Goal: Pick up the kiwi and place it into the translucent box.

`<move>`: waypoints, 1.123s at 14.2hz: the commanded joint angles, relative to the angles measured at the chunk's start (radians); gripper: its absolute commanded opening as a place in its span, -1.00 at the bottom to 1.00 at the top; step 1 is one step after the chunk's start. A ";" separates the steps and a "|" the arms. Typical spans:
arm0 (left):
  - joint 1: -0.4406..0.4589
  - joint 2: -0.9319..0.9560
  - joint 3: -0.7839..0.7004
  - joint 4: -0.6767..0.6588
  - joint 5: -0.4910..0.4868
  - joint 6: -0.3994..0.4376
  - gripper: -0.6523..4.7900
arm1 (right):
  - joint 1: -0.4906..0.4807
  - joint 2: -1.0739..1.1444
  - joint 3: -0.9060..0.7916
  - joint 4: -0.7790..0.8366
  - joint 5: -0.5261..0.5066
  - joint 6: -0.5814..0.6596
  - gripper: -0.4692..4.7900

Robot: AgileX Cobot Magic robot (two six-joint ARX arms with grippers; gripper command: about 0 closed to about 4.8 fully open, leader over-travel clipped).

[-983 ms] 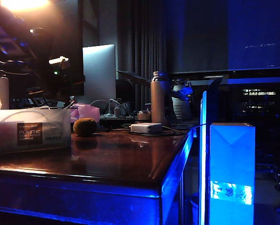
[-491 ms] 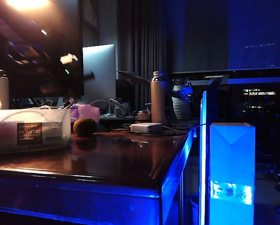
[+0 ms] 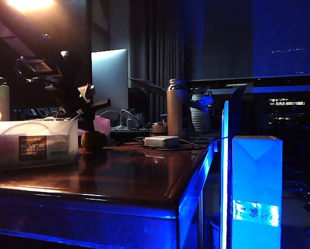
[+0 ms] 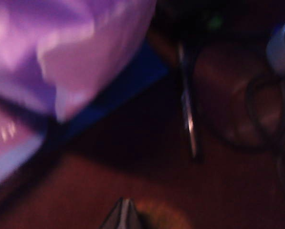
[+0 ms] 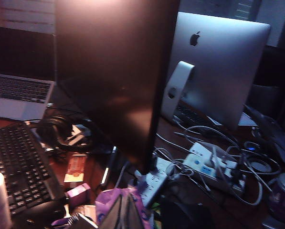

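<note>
The kiwi [image 3: 94, 140] lies on the dark wooden table just right of the translucent box [image 3: 32, 145], the frosted tub with the dark label. My left gripper [image 3: 88, 118] hangs close above the kiwi, just behind it. In the blurred left wrist view its tips [image 4: 124, 206] meet in a point, shut and empty, with the brownish kiwi [image 4: 168, 218] right beside them. My right gripper [image 5: 124, 209] is shut, empty, and hovers high up, facing the monitors. I cannot find it in the exterior view.
A pink-purple bag [image 3: 97, 124] sits behind the kiwi. A white adapter [image 3: 162, 141], a steel bottle [image 3: 176, 106] and cables lie mid-table. A glowing blue carton [image 3: 256, 192] stands off the table's right edge. A keyboard [image 5: 18, 167], power strip [image 5: 154, 183] and iMac [image 5: 214, 62] crowd the back.
My left arm has swung down from high at the upper left to just above the kiwi. The kiwi, the box and the right arm have not moved.
</note>
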 commanded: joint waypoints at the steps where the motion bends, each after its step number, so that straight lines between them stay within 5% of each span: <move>1: -0.003 -0.006 0.005 -0.066 0.053 0.002 -0.77 | 0.001 -0.014 0.006 0.013 -0.006 0.006 -0.82; 8: -0.082 -0.008 0.101 -0.238 0.137 0.106 -0.77 | 0.000 -0.016 0.006 -0.011 -0.005 0.005 -0.82; 13: -0.086 -0.009 0.427 -0.375 0.124 0.111 -0.77 | -0.067 -0.024 0.005 -0.216 -0.006 -0.028 -0.82; 16: -0.077 -0.085 0.610 -0.519 0.105 0.141 -0.77 | -0.110 0.038 0.004 -0.377 -0.219 -0.207 -0.82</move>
